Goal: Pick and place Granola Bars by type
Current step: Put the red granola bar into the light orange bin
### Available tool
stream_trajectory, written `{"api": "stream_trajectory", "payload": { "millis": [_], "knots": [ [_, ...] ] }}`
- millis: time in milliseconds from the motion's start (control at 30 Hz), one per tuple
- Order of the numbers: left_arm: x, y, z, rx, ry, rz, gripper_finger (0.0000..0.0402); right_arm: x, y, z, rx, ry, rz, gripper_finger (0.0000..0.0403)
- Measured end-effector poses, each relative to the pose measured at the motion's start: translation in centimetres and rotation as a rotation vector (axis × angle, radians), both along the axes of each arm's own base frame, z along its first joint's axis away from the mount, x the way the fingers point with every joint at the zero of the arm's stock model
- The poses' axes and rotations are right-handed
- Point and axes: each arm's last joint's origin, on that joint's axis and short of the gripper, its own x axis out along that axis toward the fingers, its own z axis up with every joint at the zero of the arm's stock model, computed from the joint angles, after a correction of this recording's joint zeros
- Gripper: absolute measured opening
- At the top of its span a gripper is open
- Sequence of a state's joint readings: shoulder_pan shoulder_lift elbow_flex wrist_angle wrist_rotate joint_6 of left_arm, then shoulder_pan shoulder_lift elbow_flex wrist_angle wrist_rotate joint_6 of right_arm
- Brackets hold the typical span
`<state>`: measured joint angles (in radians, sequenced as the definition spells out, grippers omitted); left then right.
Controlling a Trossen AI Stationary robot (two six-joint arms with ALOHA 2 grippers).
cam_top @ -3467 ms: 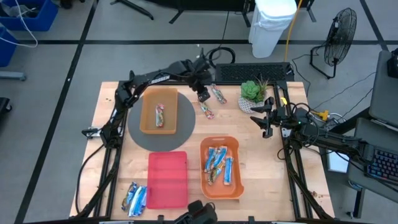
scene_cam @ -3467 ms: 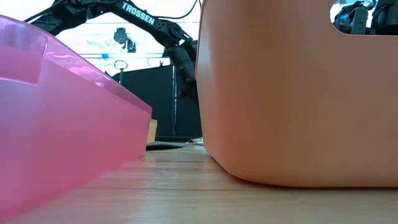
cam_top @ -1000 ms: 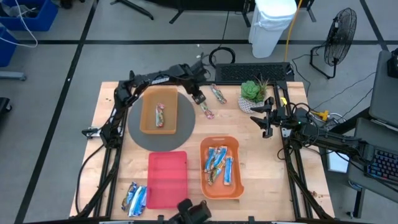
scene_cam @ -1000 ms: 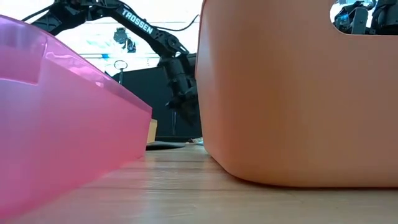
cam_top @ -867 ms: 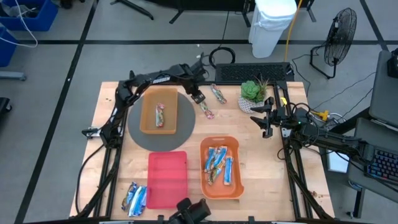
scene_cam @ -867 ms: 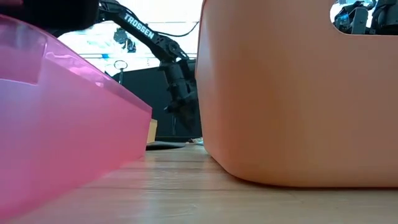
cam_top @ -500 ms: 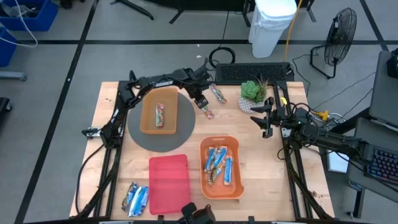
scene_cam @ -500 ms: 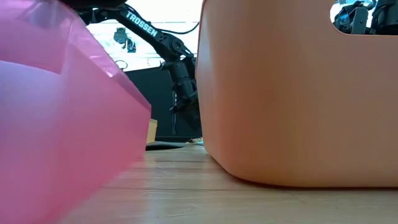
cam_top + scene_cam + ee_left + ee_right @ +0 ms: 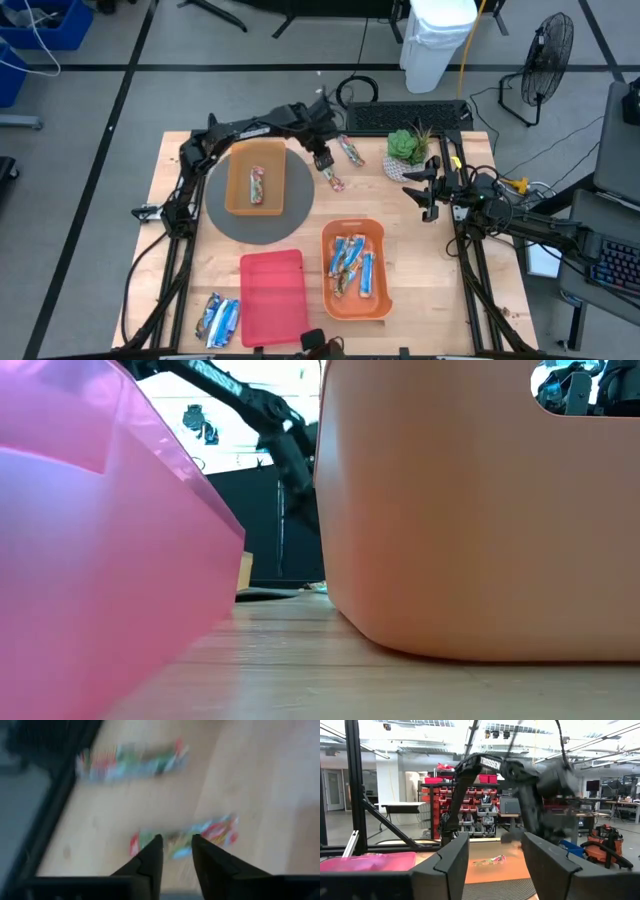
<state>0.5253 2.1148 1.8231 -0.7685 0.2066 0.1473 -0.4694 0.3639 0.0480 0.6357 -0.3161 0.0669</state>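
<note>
My left gripper (image 9: 323, 160) hovers open at the far middle of the table, right over a red-and-green granola bar (image 9: 332, 181). In the left wrist view the bar (image 9: 210, 831) lies across beneath the narrow gap between my fingers (image 9: 176, 851); whether they touch it I cannot tell. A second such bar (image 9: 350, 151) lies just beyond it. One more bar (image 9: 257, 186) lies in the far orange tray (image 9: 235, 190). Several blue bars (image 9: 350, 262) lie in the near orange tray (image 9: 378, 300). Silvery bars (image 9: 218, 320) lie on the table at the near left. My right gripper (image 9: 416, 188) waits open at the right.
The far orange tray sits on a round grey mat (image 9: 225, 222). A red tray (image 9: 272, 293) stands near the front edge, left of the near orange tray. A small potted plant (image 9: 408, 147) stands at the far right, and a keyboard (image 9: 405, 116) lies beyond the table's far edge.
The red tray has slid a little toward the near edge and turned slightly; in the low view it has come closer. My left gripper has stayed over the bar.
</note>
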Motion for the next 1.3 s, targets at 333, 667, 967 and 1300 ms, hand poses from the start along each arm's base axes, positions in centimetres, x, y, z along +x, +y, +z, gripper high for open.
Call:
{"api": "stream_trajectory", "payload": {
  "millis": [333, 667, 967, 1300],
  "knots": [
    [-2.5, -3.5, 5.7, 0.152, -0.447, -0.363, 0.0010, 0.0, 0.0, 0.0, 0.006, -0.003, 0.002, 0.0178],
    [-11.9, -7.2, 1.3, 0.344, -0.676, -0.189, 0.0003, -0.2, 0.0, 0.6, 0.172, -0.092, 0.048, 0.0177],
    [-18.2, -11.7, 0.4, 0.499, -0.955, -0.179, 0.0003, -0.3, -0.2, 0.9, 0.175, -0.139, -0.044, 0.0172],
    [-20.2, -12.5, -0.5, 0.550, -0.964, -0.066, 0.0005, 6.8, -4.5, 11.1, 0.094, 0.273, -0.329, 0.0171]
  ]
}}
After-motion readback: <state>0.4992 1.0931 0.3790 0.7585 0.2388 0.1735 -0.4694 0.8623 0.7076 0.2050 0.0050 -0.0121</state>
